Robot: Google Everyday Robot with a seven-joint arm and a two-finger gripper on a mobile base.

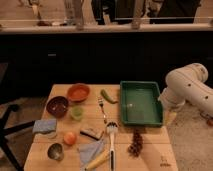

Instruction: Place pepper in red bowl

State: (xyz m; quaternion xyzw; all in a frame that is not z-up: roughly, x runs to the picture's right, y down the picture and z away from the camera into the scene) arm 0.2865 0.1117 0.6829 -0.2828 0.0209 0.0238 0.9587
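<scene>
- Nearest, a banana (97,161) lies slantwise by the front edge of the wooden desk (150,150), its far end on a crumpled blue-grey cloth (89,148).
- Left of them sits a small grey metal bowl (55,151).
- A white-headed brush (111,131) lies just right of the cloth, its dark handle running toward the front edge.
- Further right is a brown knobbly cluster (135,144); what it is cannot be told.
- One row back are an orange round fruit (70,138), a dark block (91,133) and, at the left edge, a folded blue cloth (45,125).
- Mid-desk stands a small light-green cup (76,112), with a maroon bowl (57,106) just beside it on the left and a fork (102,109) to its right.
- The green tray (141,118) takes up the right side of the desk.
- The pepper (107,96) lies flat on the desk between the red bowl (78,92) and the tray, close to the tray's left wall and apart from the bowl.
- The red bowl sits upright near the far-left corner.
- The white arm (187,86) reaches down off the desk's right edge; the jaws hang well above the desk by the tray's right wall, spread wide and holding nothing, well apart from the pepper.
- A dark chair (7,131) stands left of the desk.
- A dark counter (100,29) runs behind.
</scene>
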